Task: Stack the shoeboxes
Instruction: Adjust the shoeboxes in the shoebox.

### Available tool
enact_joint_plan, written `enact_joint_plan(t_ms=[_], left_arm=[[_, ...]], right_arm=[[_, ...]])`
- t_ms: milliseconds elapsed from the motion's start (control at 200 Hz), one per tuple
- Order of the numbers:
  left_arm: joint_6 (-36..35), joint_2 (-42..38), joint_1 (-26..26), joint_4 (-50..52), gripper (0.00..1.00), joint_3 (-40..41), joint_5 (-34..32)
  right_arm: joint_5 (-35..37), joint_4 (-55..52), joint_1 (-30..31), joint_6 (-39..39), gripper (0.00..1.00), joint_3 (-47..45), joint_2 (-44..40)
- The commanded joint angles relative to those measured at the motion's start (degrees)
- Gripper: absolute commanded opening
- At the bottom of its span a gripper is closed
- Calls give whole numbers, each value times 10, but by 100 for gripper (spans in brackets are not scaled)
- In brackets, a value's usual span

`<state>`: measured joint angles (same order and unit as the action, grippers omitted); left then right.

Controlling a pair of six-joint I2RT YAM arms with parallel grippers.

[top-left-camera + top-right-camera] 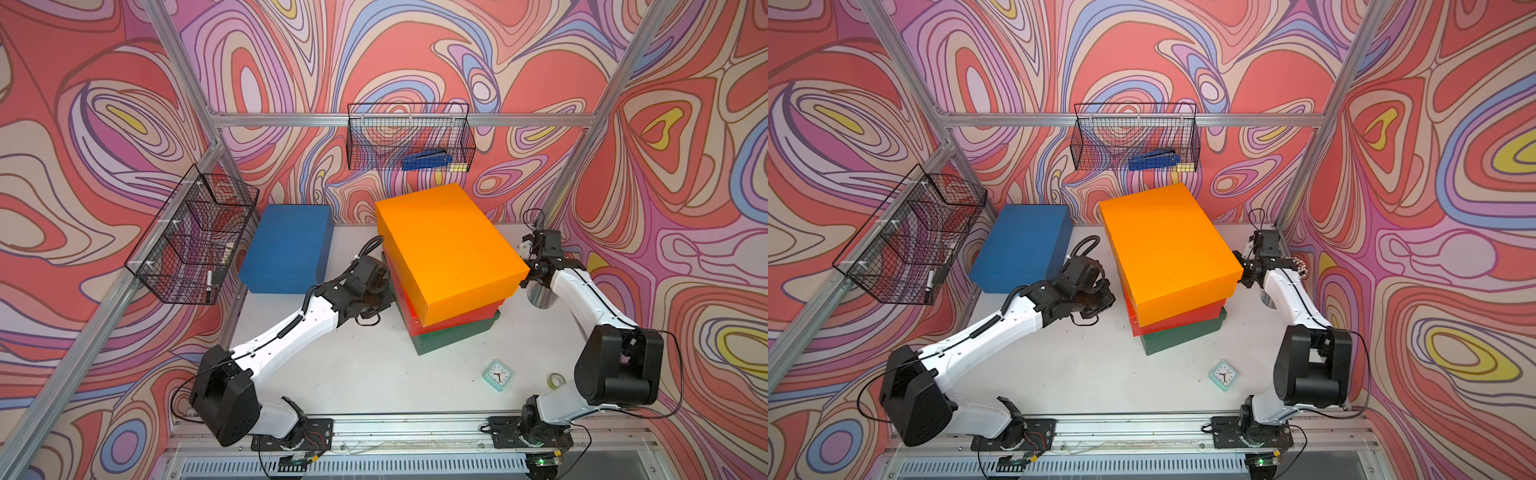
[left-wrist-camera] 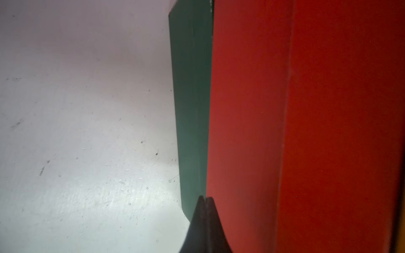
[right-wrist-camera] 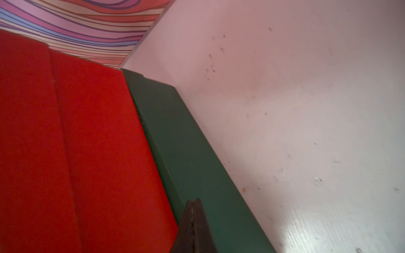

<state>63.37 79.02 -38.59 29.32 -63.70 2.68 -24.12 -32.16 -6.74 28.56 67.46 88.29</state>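
Note:
Three shoeboxes stand stacked at the middle back of the table in both top views: orange (image 1: 444, 249) (image 1: 1167, 249) on red (image 1: 453, 320), red on dark green (image 1: 453, 338), each a little askew. The blue shoebox (image 1: 286, 249) (image 1: 1021, 245) lies alone at the back left. My left gripper (image 1: 382, 291) (image 2: 205, 198) is shut and empty, its tips against the stack's left side where the red box (image 2: 252, 109) meets the green box (image 2: 190, 109). My right gripper (image 1: 525, 278) (image 3: 194, 201) is shut and empty at the stack's right side, over the green box (image 3: 186, 142), beside the red box (image 3: 87, 131).
A mint-green clock (image 1: 497, 374) and a tape roll (image 1: 555, 379) lie on the white table (image 1: 353, 374) at the front right. A metal cylinder (image 1: 540, 297) stands under the right arm. Wire baskets hang on the back wall (image 1: 409, 137) and left wall (image 1: 195, 237).

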Motion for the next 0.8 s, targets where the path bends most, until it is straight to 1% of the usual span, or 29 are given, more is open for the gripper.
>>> enact_joint_plan(t_ms=[0,90,255,436,791], left_arm=[[24,-24,-5,-8,0,31,-10],[28,-21,-15,-15,0,36,-9],[28,12,-40,-26,0,14,-4],[29,46,-58,-36,0,-5,5],[32,72,-75,-42,0,-31,4]], right_arm=[[3,5,0,-8,0,-25,-15],[-12,29,0,7,0,-63,-20],[-36,54,1,19,0,-124,-31],[-41,72,5,25,0,-184,-54],[-48,66,5,24,0,-205,-74]])
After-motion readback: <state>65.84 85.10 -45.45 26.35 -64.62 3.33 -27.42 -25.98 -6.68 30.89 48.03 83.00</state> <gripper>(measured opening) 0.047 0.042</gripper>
